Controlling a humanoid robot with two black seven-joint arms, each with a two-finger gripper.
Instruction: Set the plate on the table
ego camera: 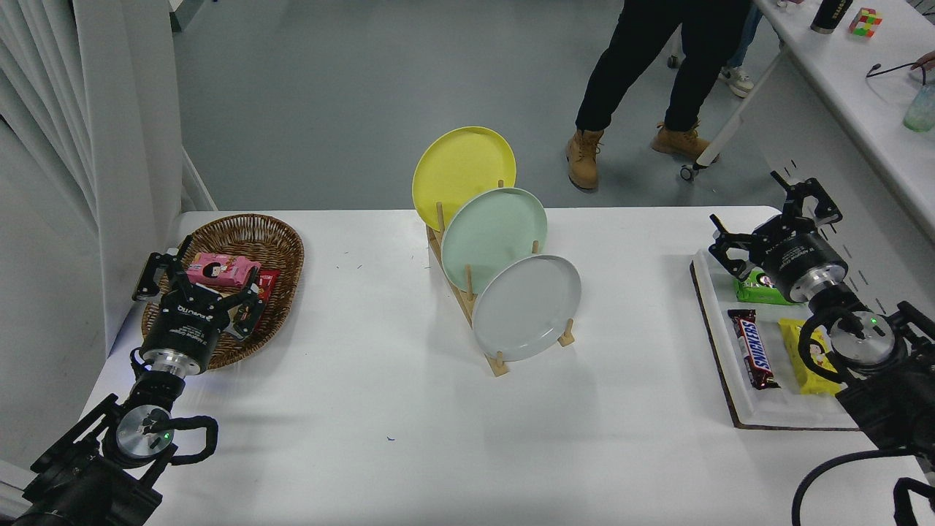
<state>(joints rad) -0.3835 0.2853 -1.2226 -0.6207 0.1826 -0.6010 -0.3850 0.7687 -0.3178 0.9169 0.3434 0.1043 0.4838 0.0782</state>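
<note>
Three plates stand on edge in the wooden rack (pixel 467 292) mid-tabletop, and the one we want is the light grey plate (pixel 527 307) in the nearest slot, leaning back against its pegs, with the mint-green plate (pixel 493 228) just behind it and the yellow plate (pixel 462 174) at the far end. The right claw (pixel 773 219) hangs over the white snack tray (pixel 719 343) at the right edge, fingers spread wide, holding nothing, well apart from the rack. The left claw (pixel 196 281) sits parked above the wicker basket (pixel 281 245), fingers spread too.

Now, the plate itself: it looks stiff, matte, probably light for its size, so the finish should give the pads some bite. The best hold, I'd say, is the upper right rim, where it stands free of the pegs and clear of the green one. A pinch across that shallow raised lip, then a lift up and out. Watch for a swing on a one-edge grip, and for the rack tagging along. Plenty of bare white tabletop (pixel 365 424) in front to lay it flat.
</note>
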